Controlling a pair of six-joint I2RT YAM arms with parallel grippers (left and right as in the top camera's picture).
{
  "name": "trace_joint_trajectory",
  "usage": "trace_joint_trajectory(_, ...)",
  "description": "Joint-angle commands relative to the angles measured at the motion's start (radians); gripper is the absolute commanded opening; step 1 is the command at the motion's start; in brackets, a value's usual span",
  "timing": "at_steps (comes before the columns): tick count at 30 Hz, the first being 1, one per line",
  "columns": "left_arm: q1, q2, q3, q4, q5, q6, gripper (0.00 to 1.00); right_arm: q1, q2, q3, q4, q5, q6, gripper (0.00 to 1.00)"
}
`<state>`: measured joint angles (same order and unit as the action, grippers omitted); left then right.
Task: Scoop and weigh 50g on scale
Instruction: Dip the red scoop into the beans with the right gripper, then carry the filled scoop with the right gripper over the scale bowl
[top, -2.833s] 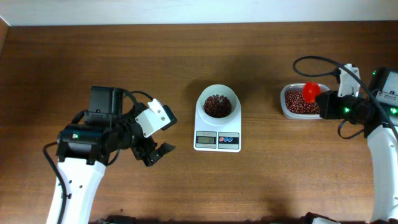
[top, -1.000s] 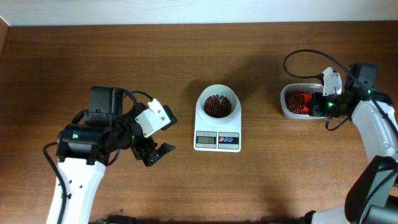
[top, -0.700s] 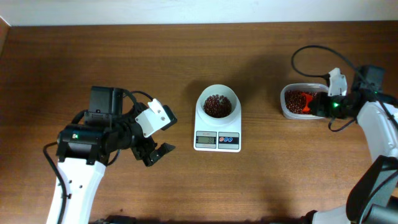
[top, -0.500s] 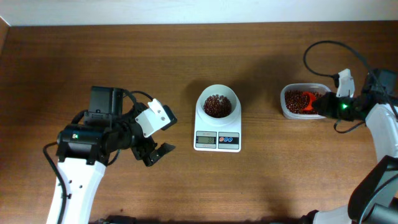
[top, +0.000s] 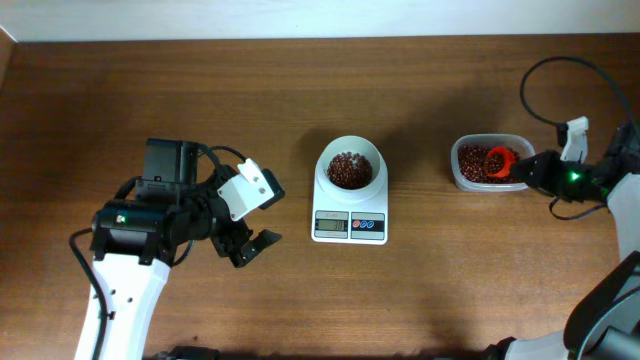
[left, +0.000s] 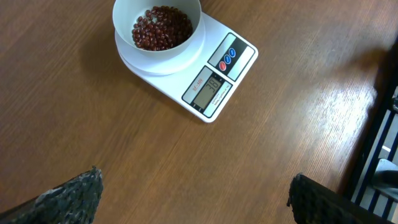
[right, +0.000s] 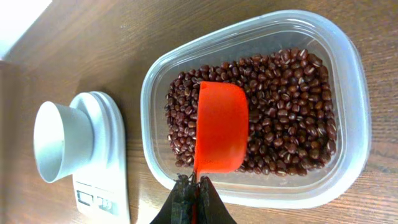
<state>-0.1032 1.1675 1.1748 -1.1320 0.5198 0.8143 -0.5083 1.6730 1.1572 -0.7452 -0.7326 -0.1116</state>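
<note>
The small white digital kitchen scale (top: 350, 212) was seen near the middle of the brown wooden desk (top: 450, 290). A heap of small dark reddish-brown beans (top: 349, 169) was held in its round white bowl (top: 329, 160). More of the same beans were kept in a clear rectangular plastic tub (top: 490, 138), set to the right of the scale and apart from it, with bare wood left between them.

The left end effector (top: 258, 215) was held spread wide and empty, well to the left of the scale, and open desk was left on all sides of it. The right end effector (right: 193, 199) was pressed together on the thin handle of an orange plastic measuring scoop (right: 221, 127). The scoop was held over the beans inside the tub, toward its near rim.

The far edge of the desk was shown from overhead and by the right wrist camera. The grey display and coloured buttons were shown closest by the left wrist camera, though its digits could not be read surely. The pinch on the handle was shown only by the right wrist camera; whether the scoop was loaded could not be told.
</note>
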Motion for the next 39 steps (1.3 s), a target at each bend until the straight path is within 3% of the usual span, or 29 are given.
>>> trace_joint_trajectory(1,0.005,0.002,0.019,0.002,0.003,-0.005,0.99,-0.03,0.011,-0.002,-0.008,-0.089,0.001,0.04)
trace_joint_trajectory(22,0.005,0.002,0.019,0.002,0.004,-0.005,0.99,-0.067,0.011,-0.002,-0.007,-0.523,0.0,0.04)
trace_joint_trajectory(39,0.005,0.002,0.019,0.002,0.003,-0.005,0.99,0.238,0.011,-0.002,0.024,-0.603,0.001,0.04)
